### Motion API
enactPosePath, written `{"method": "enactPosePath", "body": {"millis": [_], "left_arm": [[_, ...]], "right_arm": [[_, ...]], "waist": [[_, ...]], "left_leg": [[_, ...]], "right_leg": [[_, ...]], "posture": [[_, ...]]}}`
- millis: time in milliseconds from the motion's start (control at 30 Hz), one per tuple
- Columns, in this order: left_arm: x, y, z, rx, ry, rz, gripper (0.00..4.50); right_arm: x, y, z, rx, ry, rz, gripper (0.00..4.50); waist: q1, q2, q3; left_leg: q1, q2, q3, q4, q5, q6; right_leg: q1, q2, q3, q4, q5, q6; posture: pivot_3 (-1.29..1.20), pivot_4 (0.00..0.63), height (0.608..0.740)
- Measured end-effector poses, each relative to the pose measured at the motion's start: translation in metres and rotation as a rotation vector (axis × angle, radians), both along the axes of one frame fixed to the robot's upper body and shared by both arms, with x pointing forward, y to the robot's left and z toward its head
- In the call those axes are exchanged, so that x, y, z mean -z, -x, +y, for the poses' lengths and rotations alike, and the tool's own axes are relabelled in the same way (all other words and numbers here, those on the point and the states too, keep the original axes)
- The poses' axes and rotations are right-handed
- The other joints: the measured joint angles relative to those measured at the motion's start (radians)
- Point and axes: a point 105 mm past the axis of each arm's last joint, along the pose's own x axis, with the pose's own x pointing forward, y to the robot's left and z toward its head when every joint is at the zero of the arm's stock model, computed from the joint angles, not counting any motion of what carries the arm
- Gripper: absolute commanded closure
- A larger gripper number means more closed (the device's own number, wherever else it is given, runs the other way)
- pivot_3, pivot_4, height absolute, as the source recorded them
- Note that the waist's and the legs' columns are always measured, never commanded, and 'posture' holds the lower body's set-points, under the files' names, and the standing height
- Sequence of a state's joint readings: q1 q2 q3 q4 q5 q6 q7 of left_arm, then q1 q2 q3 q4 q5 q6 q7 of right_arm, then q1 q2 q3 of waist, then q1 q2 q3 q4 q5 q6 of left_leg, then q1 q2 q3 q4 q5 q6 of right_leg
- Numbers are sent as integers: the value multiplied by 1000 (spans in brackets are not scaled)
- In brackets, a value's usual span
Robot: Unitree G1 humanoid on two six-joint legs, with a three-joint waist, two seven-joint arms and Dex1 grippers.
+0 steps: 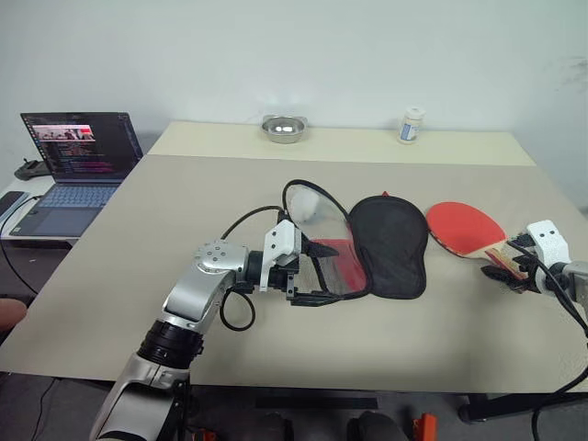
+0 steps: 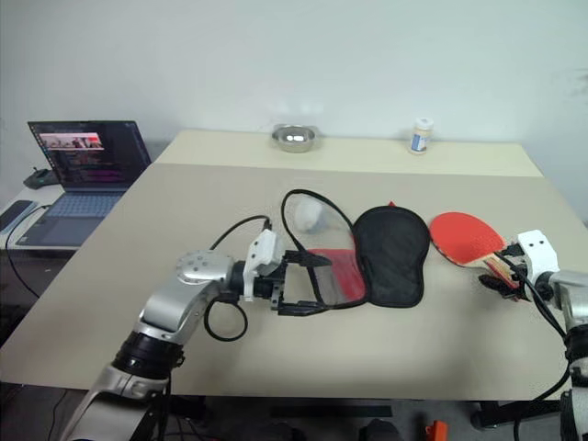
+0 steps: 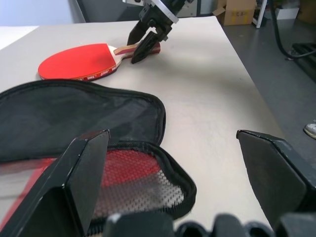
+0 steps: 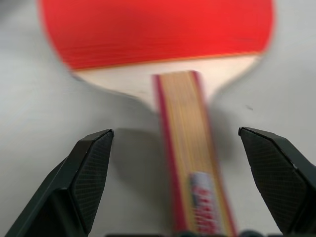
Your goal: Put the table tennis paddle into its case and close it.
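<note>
The case lies unzipped and spread flat mid-table, its black half (image 1: 390, 243) beside its red mesh half (image 1: 335, 266). My left gripper (image 1: 317, 273) stands open over the red half's narrow end (image 3: 133, 182), fingers apart on either side and holding nothing. The table tennis paddle (image 1: 464, 228) lies red face up just right of the case, its wood handle (image 4: 190, 163) pointing toward the front right. Low over the table, my right gripper (image 1: 510, 268) is open, one finger on each side of the handle and both clear of it. It also shows beyond the paddle (image 3: 79, 61) in the left wrist view.
An open laptop (image 1: 78, 165) sits on a side desk at the left. A metal bowl (image 1: 283, 129) and a small white bottle (image 1: 412, 125) stand at the table's far edge. A small white object (image 1: 306, 204) lies by the case's far end. The right table edge is close to my right gripper.
</note>
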State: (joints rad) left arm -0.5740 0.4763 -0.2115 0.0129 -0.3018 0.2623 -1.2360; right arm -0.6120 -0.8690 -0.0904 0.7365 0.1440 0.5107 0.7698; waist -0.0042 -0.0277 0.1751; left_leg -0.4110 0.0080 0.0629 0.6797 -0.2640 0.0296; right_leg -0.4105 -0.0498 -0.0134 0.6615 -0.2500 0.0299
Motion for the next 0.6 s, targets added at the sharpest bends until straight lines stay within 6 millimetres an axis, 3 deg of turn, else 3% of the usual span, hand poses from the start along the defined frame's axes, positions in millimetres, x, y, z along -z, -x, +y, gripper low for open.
{"method": "enactPosePath", "body": {"millis": [400, 500, 600], "left_arm": [[1, 0, 0, -8, -2, 10, 0], [1, 0, 0, -8, -2, 10, 0], [1, 0, 0, -7, -2, 10, 0]], "right_arm": [[8, -11, 12, -16, -87, 1, 31], [9, -15, 18, -18, -92, -11, 619], [10, -18, 24, -20, -93, -21, 1637]], "waist": [[-14, 0, 0], [-25, 0, 0], [-29, 0, 0]], "left_leg": [[4, 1, 1, 0, 0, 0], [7, 1, 1, 0, 0, 0], [9, 1, 2, 0, 0, 0]], "right_leg": [[4, 0, 1, 1, 0, 0], [6, 0, 1, 1, 0, 0], [7, 0, 2, 2, 0, 0]], "posture": [[0, 150, 740], [0, 150, 740], [0, 150, 740]]}}
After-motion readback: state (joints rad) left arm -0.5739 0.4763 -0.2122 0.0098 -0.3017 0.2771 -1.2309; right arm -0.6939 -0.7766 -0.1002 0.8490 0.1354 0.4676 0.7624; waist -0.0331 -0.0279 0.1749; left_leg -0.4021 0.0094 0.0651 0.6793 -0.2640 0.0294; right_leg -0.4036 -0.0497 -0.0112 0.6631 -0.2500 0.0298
